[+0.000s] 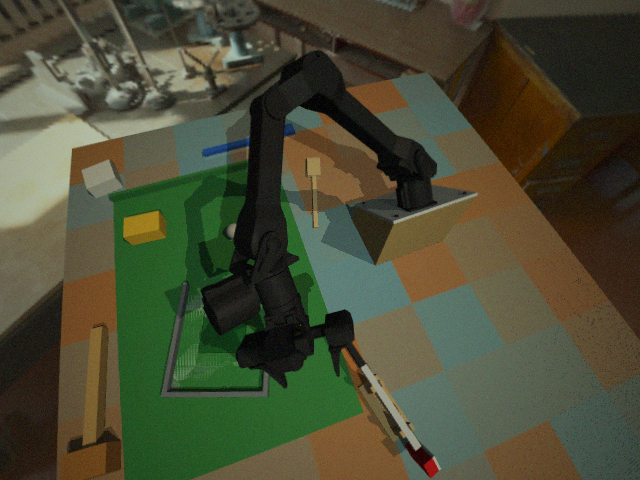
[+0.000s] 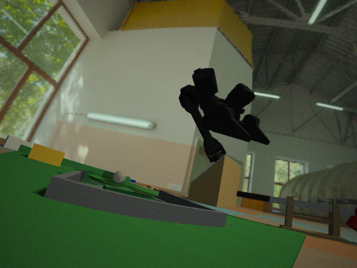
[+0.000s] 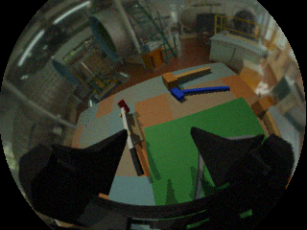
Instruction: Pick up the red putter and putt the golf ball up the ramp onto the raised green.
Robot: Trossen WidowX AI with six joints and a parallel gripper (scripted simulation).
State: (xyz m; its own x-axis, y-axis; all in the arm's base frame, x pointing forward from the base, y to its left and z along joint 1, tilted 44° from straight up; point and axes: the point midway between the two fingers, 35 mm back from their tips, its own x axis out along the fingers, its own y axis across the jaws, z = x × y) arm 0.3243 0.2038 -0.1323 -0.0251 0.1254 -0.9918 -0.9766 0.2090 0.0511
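The red putter rests on a low wooden rack right of the green mat. Its white shaft ends in a red head, with a black grip at the other end. My gripper is open and empty, raised above the mat's right side, near the putter's grip end in the top view. The white golf ball lies on the mat, partly behind my arm. The grey-walled ramp enclosure is partly hidden; its raised green is hidden in the top view.
A yellow block and white block stand near the mat's far left. A blue bar lies behind it. A small mallet lies near my arm's wooden base. The wrist view shows a blue hammer.
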